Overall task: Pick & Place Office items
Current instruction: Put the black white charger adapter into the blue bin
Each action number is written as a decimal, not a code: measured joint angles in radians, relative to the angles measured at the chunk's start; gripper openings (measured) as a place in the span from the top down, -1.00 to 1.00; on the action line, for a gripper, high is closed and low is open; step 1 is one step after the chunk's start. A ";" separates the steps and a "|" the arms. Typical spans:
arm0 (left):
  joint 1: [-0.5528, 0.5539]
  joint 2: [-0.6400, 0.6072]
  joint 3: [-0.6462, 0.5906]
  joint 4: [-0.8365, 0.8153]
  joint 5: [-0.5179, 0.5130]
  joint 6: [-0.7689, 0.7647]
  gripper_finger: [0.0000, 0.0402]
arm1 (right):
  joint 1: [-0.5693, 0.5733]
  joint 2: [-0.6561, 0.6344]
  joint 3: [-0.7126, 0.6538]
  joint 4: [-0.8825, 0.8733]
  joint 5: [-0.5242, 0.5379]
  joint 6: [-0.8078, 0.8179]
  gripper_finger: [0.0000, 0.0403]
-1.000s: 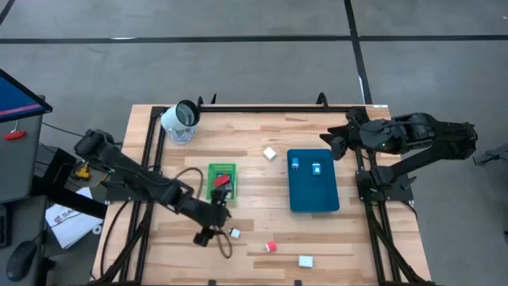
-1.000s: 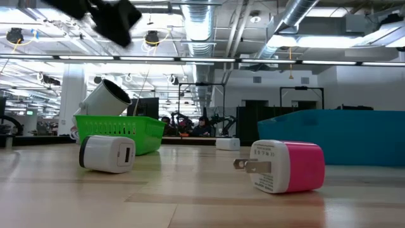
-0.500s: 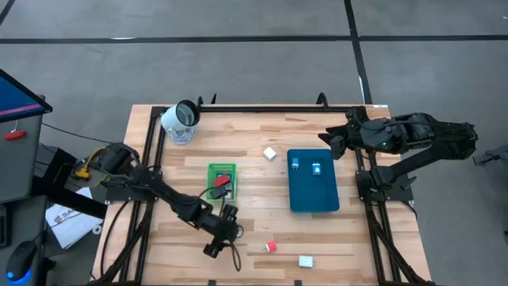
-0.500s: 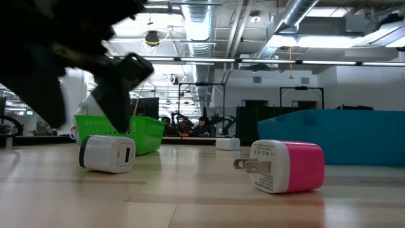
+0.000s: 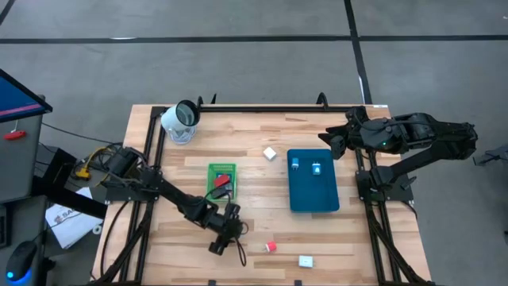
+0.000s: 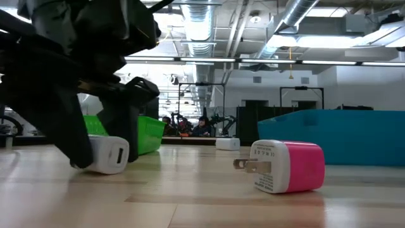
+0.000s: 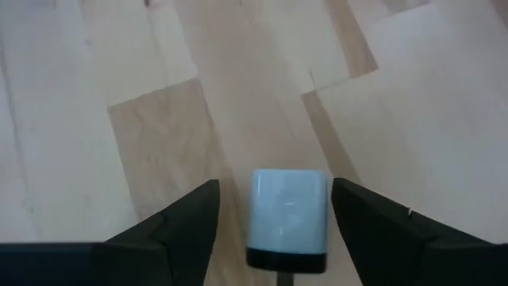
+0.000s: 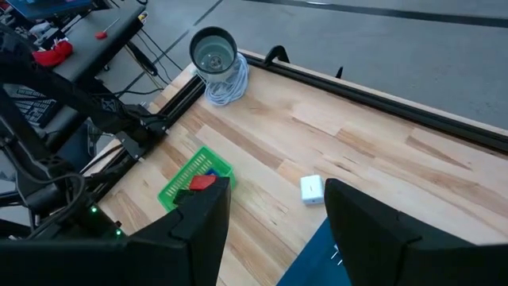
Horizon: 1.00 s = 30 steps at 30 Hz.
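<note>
While the left gripper sits low on the counter at about 7 o'clock from its centre, its fingers stand apart on either side of a small white charger block, with bare wood showing on both sides, so nothing is clamped yet. The step in hand looks like the pick itself: a grasp being set up on this block.

From the low view the dark gripper straddles the same white block, though the contact is hard to judge there. The next move calls for drawing the fingers together squarely on the block's flat sides, then a straight lift before carrying it toward a tray.

Nearer 5 o'clock lie a pink-and-white charger and another white block, both still loose. Farther off, the green tray and the blue tray already hold items. A white cube lies between them toward 12 o'clock.

At the 2 o'clock corner the right gripper waits above the counter, fingers parted and holding nothing.
</note>
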 joint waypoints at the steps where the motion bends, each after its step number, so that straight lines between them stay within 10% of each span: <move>1: 0.000 0.000 0.000 -0.004 0.000 0.000 -0.14 | 0.000 0.000 0.000 0.000 0.000 0.000 0.01; 10: 0.015 -0.002 0.000 -0.046 0.019 -0.001 0.36 | 0.000 0.000 0.000 0.000 0.000 0.002 0.01; 30: 0.504 -0.389 0.070 0.122 0.132 -0.019 0.37 | 0.000 0.000 0.000 0.011 0.001 0.008 0.01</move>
